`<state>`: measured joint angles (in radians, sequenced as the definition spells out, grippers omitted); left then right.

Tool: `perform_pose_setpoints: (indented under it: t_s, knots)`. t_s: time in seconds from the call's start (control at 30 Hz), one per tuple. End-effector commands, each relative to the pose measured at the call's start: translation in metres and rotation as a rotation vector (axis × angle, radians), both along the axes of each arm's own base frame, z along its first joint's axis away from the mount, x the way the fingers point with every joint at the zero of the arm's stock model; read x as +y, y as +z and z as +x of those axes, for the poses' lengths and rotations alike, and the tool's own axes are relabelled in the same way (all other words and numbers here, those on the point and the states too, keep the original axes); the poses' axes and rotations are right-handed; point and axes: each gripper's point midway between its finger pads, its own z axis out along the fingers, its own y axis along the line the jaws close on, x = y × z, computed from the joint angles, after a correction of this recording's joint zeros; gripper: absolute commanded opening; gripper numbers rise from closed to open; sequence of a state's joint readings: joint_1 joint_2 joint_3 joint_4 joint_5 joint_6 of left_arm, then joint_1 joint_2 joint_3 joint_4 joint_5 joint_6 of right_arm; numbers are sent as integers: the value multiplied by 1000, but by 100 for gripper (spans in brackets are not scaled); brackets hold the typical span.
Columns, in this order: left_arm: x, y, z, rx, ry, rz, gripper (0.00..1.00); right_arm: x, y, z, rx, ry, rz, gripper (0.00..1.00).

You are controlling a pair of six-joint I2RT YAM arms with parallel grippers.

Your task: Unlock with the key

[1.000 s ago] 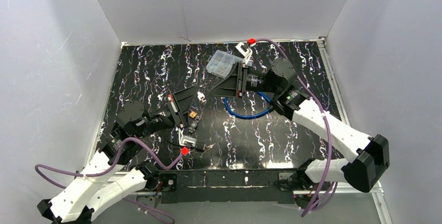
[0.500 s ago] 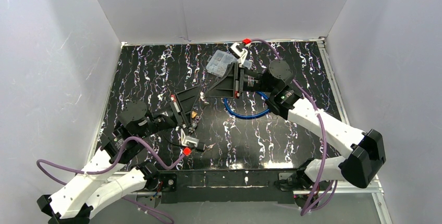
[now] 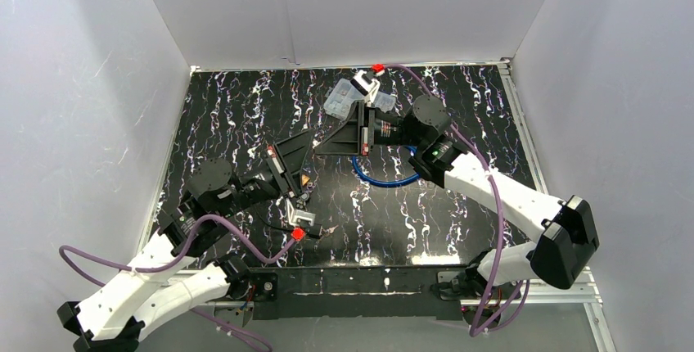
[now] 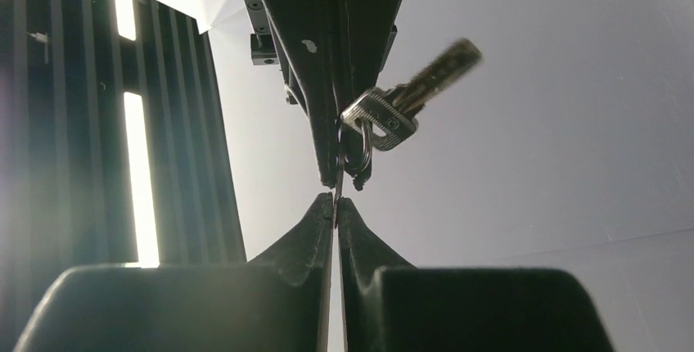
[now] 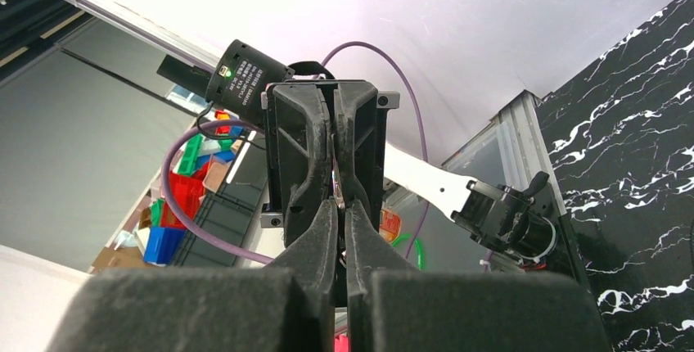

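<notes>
The left claw [image 4: 335, 205] has its two fingers pressed together, and a thin sliver of metal shows between their tips. It meets the right claw [image 4: 341, 176] tip to tip; the right claw's fingers are likewise brought together, pointing straight back at the left one. A metal ring [image 4: 365, 149] curves out from the spot where the tips meet, and both claws seem to pinch it there. The exact contact is too small to make out.

From the ring hangs a silver key [image 4: 393, 110]. It sits just beside the right claw's fingers, its head near the tips and its blade slanting away from them. The far end of the blade is blurred. The key is in the air and touches neither the counter nor anything on it.

In the top view the two claws meet above the middle of the black marbled counter [image 3: 245, 115], with each arm reaching in from its own side. A blue cable [image 3: 385, 182] lies in a loop on the counter, partly under the right arm. A clear plastic box [image 3: 342, 100] sits farther back, near the right wrist. A small brown thing [image 3: 304, 178] shows just beside the left claw; what it is cannot be told. White walls [image 3: 368, 8] close in the counter at the sides and back.
</notes>
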<state>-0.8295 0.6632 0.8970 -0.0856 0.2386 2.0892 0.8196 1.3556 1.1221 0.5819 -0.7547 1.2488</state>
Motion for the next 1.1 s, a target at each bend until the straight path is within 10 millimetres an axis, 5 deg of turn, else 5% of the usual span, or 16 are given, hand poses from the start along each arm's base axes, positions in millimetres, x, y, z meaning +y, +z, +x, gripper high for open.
perform_pose_setpoints:
  t_s: [0.0, 0.07, 0.1, 0.2, 0.27, 0.43, 0.57, 0.63, 0.67, 1.07]
  knots:
    - [4, 28, -18, -342, 7, 121, 0, -7, 26, 1, -62, -55, 99, 1]
    - [5, 26, -20, -332, 1, 112, 1, -13, 27, 3, -63, -82, 105, 1]
    - [5, 25, -21, -323, -5, 106, 16, -17, 26, 4, -64, -93, 100, 1]
    - [8, 25, -20, -267, 1, 71, 81, -34, 11, 11, -49, -140, 36, 1]
    - [12, 22, -14, -175, 18, 26, 98, -48, -11, 17, -43, -197, -61, 1]
    - [27, -12, 1, 307, 101, -91, 98, -101, -65, 29, -61, -410, -340, 1]
    - [23, -52, 8, 904, 237, -221, 98, -142, -94, 28, -65, -568, -487, 1]
    - [11, -77, 10, 1107, 295, -215, 98, -157, -103, 26, -39, -628, -528, 1]
    - [-15, -118, 5, 1279, 274, -143, 98, -176, -115, 23, -8, -704, -582, 1]
    - [-122, -222, 31, 1707, 218, -19, 98, -261, -119, 10, 14, -1060, -743, 1]
